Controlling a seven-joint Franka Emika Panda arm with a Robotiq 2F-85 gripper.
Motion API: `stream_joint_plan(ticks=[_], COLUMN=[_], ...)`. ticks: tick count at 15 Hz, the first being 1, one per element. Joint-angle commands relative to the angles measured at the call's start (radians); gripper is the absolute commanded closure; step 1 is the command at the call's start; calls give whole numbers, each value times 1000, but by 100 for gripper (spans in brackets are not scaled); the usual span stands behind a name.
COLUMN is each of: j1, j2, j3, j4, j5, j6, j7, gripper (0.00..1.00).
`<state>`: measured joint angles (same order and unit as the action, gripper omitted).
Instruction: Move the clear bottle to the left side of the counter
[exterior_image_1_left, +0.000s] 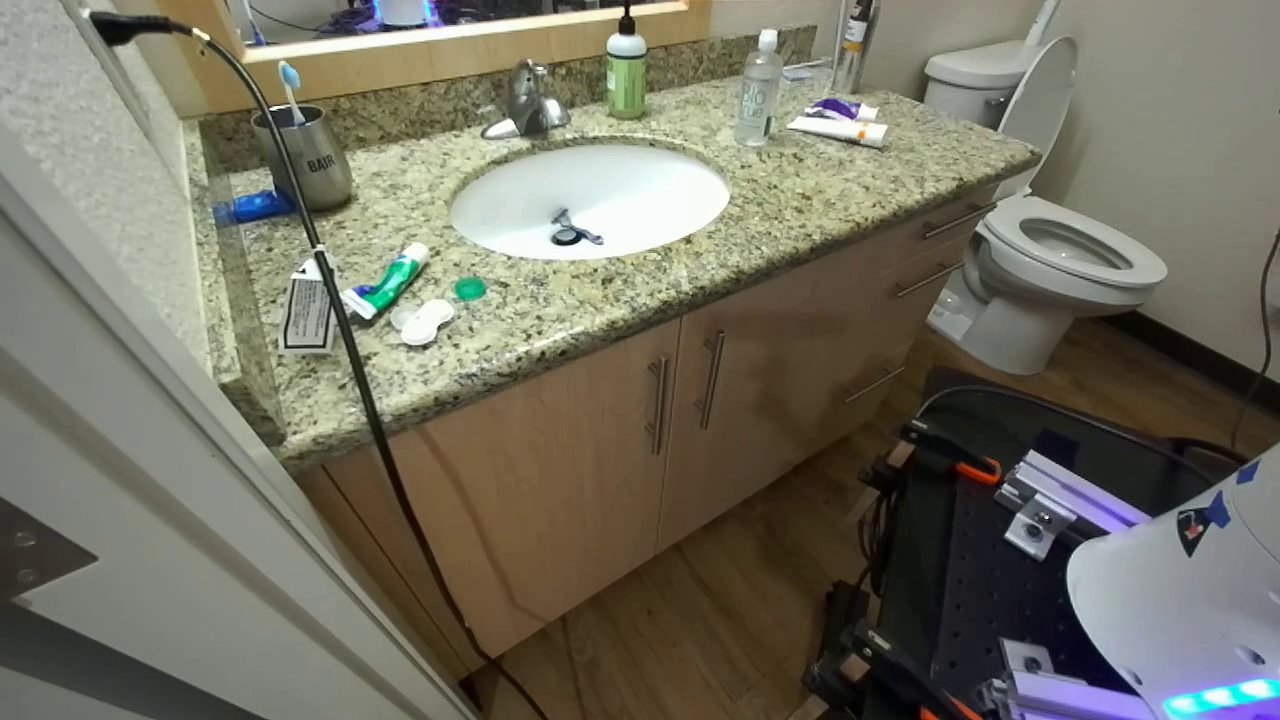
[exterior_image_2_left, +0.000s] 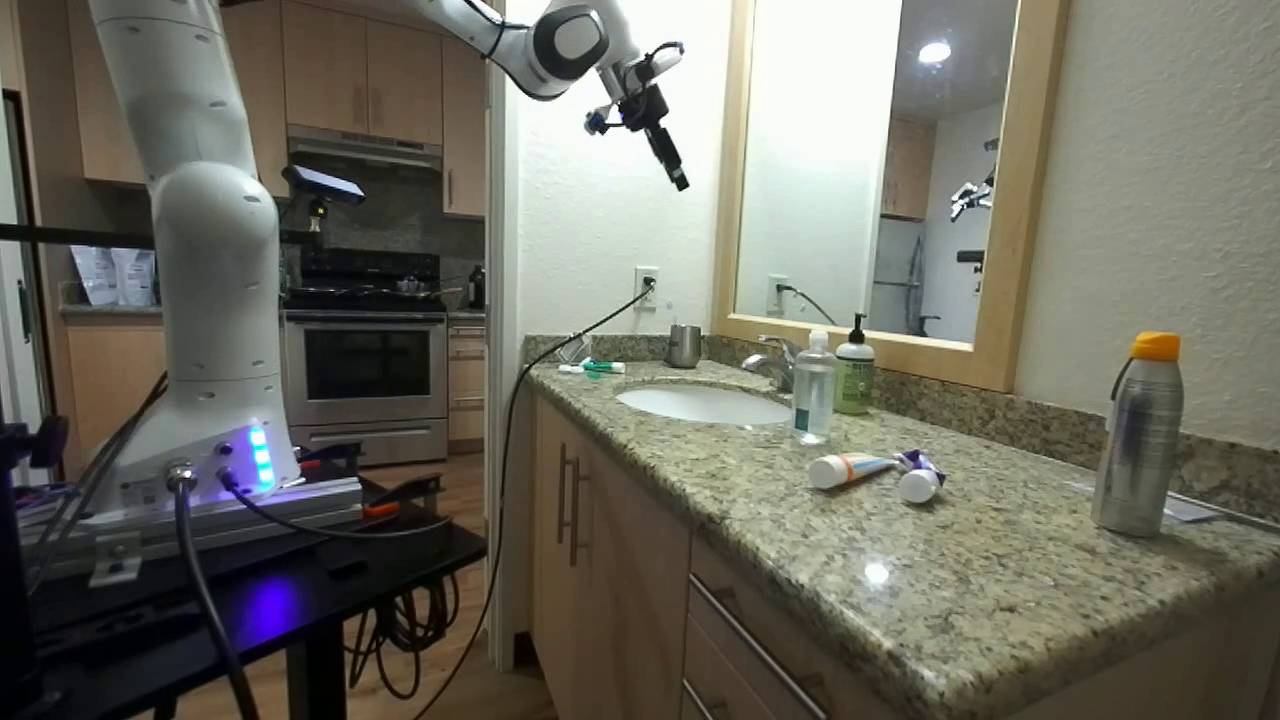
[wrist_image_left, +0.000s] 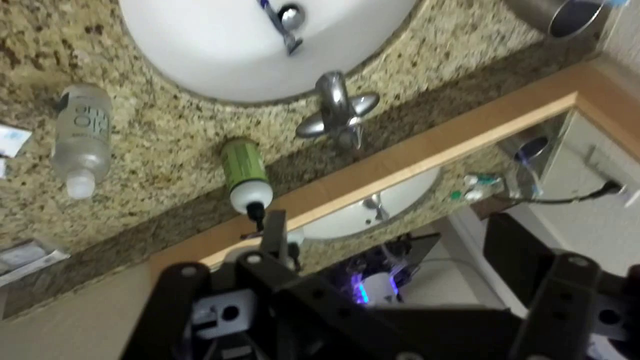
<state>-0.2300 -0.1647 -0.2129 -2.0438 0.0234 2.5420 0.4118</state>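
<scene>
The clear bottle stands upright on the speckled granite counter, beside the oval sink on the side towards the toilet. It also stands on the counter in the other exterior picture, where the bottle is in front of the green soap bottle. In the wrist view the clear bottle is at the left, with its cap pointing down the picture. My gripper is raised in the air above the counter, well apart from the bottle. In the wrist view its fingers are wide apart with nothing between them.
The green soap bottle and faucet stand behind the sink. Tubes and a spray can lie beyond the bottle. A metal cup, toothpaste and a black cable are at the far end.
</scene>
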Motion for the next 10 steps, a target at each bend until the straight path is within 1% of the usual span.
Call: stream_joint_plan(ticks=[1,3,4,5,6,8,10], j1=[-81,-105,-114,-136,-138,-163,-189], j2=[182,278,329,379,438,527,596], j3=[-21,-69,-100,-115,-150,-180,-180], j4=[258,379,438,486,545,599,639], j5=[-121,-168,-169,-155,-123,-73,5], j6=[-39,-48,-77,-109,-151,-223,-309], j7=[142,204,224,233,233,239,240], gripper=[0,0,0,0,0,0,0])
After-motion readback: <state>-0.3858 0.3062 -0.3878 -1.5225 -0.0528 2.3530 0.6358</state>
